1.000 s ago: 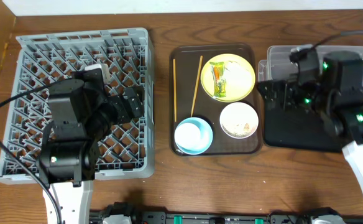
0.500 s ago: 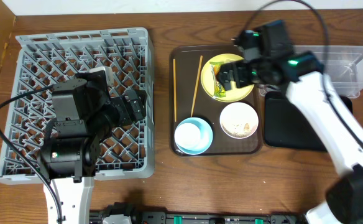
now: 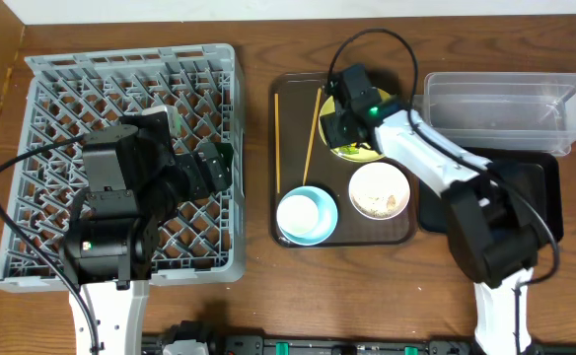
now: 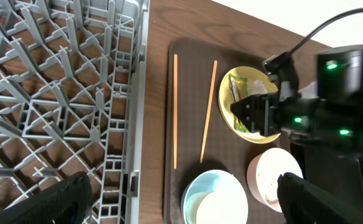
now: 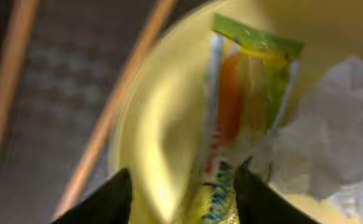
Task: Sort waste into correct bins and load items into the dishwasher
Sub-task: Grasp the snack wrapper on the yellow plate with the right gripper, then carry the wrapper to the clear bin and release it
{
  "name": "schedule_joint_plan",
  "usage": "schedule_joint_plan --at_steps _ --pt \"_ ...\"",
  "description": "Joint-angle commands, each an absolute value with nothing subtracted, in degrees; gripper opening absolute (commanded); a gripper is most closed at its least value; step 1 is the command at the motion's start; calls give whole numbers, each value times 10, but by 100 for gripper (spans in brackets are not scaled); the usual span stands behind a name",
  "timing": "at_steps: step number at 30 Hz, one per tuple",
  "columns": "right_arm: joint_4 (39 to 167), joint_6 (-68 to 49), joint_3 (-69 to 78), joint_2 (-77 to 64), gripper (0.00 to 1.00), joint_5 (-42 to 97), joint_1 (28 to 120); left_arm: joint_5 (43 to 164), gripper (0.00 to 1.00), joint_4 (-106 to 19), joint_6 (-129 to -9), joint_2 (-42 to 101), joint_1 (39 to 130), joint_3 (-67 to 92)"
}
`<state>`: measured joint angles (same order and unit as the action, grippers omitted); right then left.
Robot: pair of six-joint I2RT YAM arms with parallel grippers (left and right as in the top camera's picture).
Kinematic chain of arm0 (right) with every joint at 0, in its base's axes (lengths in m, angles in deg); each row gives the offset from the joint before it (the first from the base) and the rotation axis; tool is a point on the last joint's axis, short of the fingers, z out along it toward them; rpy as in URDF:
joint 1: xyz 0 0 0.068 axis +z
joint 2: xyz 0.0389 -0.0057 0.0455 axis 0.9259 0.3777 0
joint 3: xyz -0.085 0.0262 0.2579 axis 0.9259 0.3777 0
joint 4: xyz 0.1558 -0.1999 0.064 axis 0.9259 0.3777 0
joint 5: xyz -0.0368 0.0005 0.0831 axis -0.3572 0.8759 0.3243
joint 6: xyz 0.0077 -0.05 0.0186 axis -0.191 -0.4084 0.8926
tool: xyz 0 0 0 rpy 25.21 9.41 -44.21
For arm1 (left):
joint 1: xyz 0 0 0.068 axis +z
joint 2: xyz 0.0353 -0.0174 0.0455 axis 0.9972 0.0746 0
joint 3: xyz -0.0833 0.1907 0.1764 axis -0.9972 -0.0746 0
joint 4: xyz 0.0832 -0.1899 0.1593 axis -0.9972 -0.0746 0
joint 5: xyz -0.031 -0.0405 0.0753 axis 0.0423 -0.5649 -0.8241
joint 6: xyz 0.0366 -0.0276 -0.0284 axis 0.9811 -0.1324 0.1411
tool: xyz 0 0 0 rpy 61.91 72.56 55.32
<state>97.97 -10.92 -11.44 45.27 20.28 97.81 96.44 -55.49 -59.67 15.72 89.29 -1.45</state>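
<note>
Wooden table (image 3: 367, 286): brown, grained, bare along the near edge. Nearest on the brown serving tray (image 3: 293, 148) stand a light-blue bowl (image 3: 306, 214) and a white bowl (image 3: 379, 190) holding crumbs. Behind them, the pale-yellow plate (image 5: 150, 124) carries the green-and-orange wrapper (image 5: 243, 106) and white tissue (image 5: 343, 137).

The right gripper (image 5: 184, 202) is low over the plate, its fingers part-closed either side of the wrapper's end; whether they grip it cannot be told. The left gripper (image 3: 219, 168) hangs over the grey dish rack (image 3: 71, 99), fingers wide and empty. A pale wall (image 3: 268, 10) lies beyond the far edge.
</note>
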Motion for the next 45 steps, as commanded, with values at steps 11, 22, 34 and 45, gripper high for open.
schedule_joint_plan --at_steps 11,22,34,45 --pt "984 -66 -126 478 1 143 981 970 96 -556 -593 157 892 -4" --pt "1047 -62 -126 283 1 151 905 970 96 -556 -593 157 892 -4" --pt "1130 33 -124 299 2 129 723 970 96 -556 -593 157 892 -4" --pt "1068 -22 -124 298 46 284 748 970 96 -556 -593 157 892 -4"
